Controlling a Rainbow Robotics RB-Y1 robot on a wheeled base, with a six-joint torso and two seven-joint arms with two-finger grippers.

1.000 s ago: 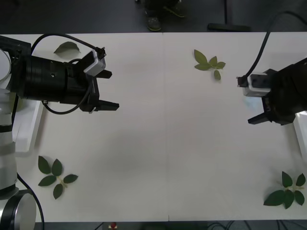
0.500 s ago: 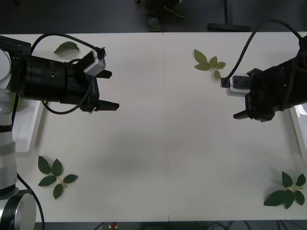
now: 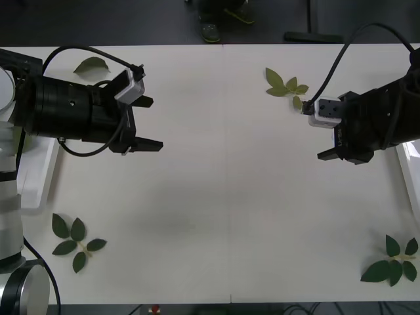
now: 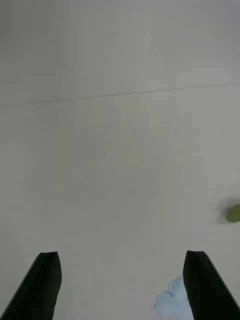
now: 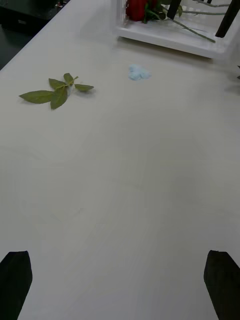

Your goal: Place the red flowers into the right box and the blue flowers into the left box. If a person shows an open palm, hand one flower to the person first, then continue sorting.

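Observation:
The red flowers lie in the right box, a white tray at the table's right edge. The blue flowers are out of view; a small pale-blue petal scrap lies on the table beside that tray, close under my right gripper. That gripper hovers open and empty left of the right box. Over the table's left part, my left gripper hangs open and empty, its black fingertips wide apart. My left arm covers most of the left box.
Loose green leaf sprigs lie at the far left, far right, near left and near right. Between my arms is bare white tabletop. A person's shoes stand beyond the far edge.
My right gripper has swung left, away from the right box and over the table, then slightly toward the far side. The left arm has not moved.

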